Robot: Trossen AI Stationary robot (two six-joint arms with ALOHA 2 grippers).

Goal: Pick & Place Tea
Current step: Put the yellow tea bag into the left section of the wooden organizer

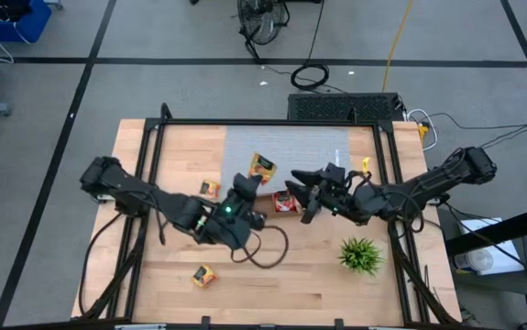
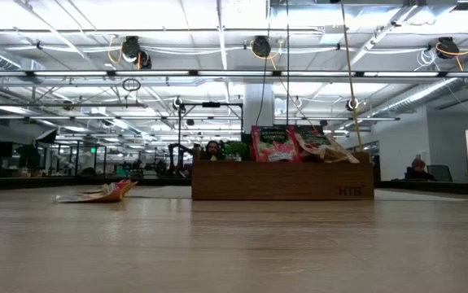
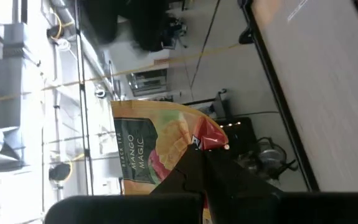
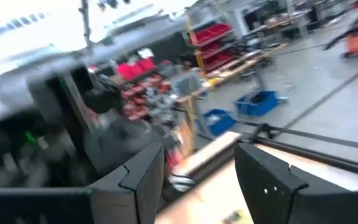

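Observation:
My left gripper [image 1: 250, 181] is shut on an orange-yellow tea sachet [image 1: 263, 166] labelled "Mango Magic" [image 3: 154, 146], above the table's middle. My right gripper [image 1: 307, 192] is open and holds nothing; it hovers just right of the left one, over the brown wooden tray [image 1: 287, 203]. The tray [image 2: 282, 181] has red sachets [image 2: 274, 143] standing in it. Other sachets lie flat on the table: one behind the left arm [image 1: 210, 188] and one near the near edge [image 1: 204, 275]. My left gripper pinches the mango sachet between its two fingers at the sachet's reddish corner [image 3: 212, 138]. The rest of the sachet sticks out past the fingertips [image 3: 194, 163] toward the table's far side. It appears lifted clear of the table.
A grey mat [image 1: 286, 145] covers the far middle of the table. A spiky green plant [image 1: 362, 255] stands near the right front. A black cable [image 1: 268, 247] loops below the left gripper. There is bare wood along the near edge [image 1: 281, 293].

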